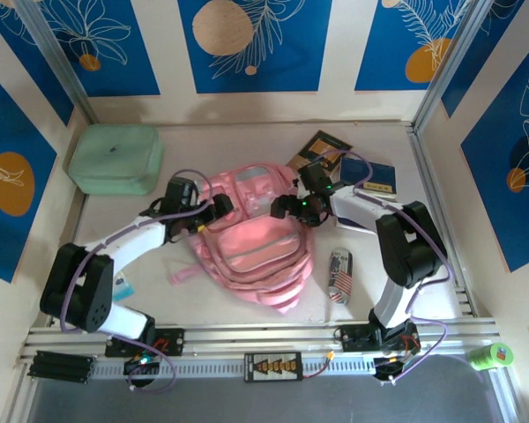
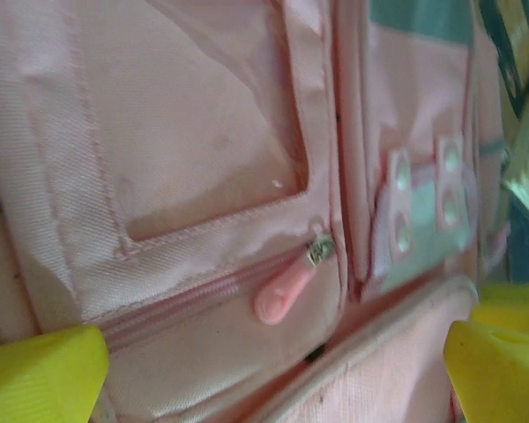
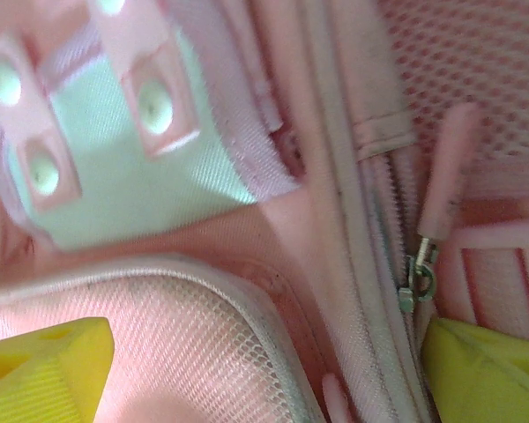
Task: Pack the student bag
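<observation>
The student bag (image 1: 251, 242) lies flat in the middle of the table (image 1: 203, 300), its pink front facing up and a strap sticking out to the left. Both arms reach inward over its far half from opposite sides.

The left arm stretches from its base up and to the right, elbow low, so that the left gripper (image 1: 219, 209) sits over the bag's upper left corner. Its wrist camera looks closely at a clear-windowed pocket, with a pink zipper pull (image 2: 282, 295) lying on the seam below. The yellow fingers (image 2: 40, 374) stand far apart at either edge of that view, so this claw is wide, with nothing between them but fabric underneath.

The right arm folds high at the elbow and bends back to the left, placing the right gripper (image 1: 286, 209) over the bag's upper right edge. Its camera shows mesh lining, a mint panel (image 3: 132, 176) with round snaps, and a metal slider (image 3: 417, 278) just beside one yellow fingertip (image 3: 489, 370). These jaws are also spread wide and grip nothing.

A mint green case (image 1: 115, 159) rests well apart at the far left. A patterned dark book (image 1: 319, 150) and a blue book (image 1: 368, 176) lie behind the right arm. A flag-printed cylinder (image 1: 340, 276) lies just beside the bag's right side.
</observation>
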{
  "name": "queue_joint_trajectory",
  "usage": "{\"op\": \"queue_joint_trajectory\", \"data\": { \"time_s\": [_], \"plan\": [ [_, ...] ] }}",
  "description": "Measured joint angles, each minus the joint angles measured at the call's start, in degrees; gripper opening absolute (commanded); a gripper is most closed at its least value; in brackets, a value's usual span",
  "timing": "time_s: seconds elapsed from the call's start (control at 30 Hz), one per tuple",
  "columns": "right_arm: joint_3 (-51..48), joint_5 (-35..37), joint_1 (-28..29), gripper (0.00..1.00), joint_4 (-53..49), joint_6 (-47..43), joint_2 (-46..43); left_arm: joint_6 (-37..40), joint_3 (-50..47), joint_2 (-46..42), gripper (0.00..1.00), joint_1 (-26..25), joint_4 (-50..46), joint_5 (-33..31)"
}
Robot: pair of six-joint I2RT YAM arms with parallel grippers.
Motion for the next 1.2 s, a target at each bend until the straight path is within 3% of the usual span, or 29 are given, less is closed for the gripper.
{"op": "queue_joint_trajectory", "data": {
  "time_s": [0.13,0.37,0.47,0.57,0.73,0.93,1.2],
  "plan": [
    [2.89,-3.08,3.21,0.90,2.60,3.32,3.08,7.74,7.48,6.80,1.00,4.74,-2.47,-1.70],
    [5.75,-6.27,3.21,0.88,6.23,7.76,5.46,17.62,23.23,19.71,1.00,5.29,-5.88,-4.52],
    [5.97,-5.90,2.73,0.98,6.38,7.67,4.35,19.76,28.11,21.38,1.00,5.27,-8.55,-4.55],
    [4.72,-4.42,1.90,0.99,6.80,7.32,0.09,20.63,30.38,19.85,1.00,5.18,-11.41,-4.55],
    [-0.11,-2.34,-2.01,0.99,7.76,6.91,-8.11,19.87,26.71,10.78,1.00,4.87,-17.29,-5.01],
    [-1.16,-2.73,-5.57,0.98,7.80,6.93,-5.44,12.37,13.20,-1.14,1.00,0.92,-17.38,-1.68],
    [1.27,-7.50,-5.92,0.91,8.50,8.26,2.47,7.23,6.80,2.58,1.00,-1.42,-13.14,0.63]
  ]
}}
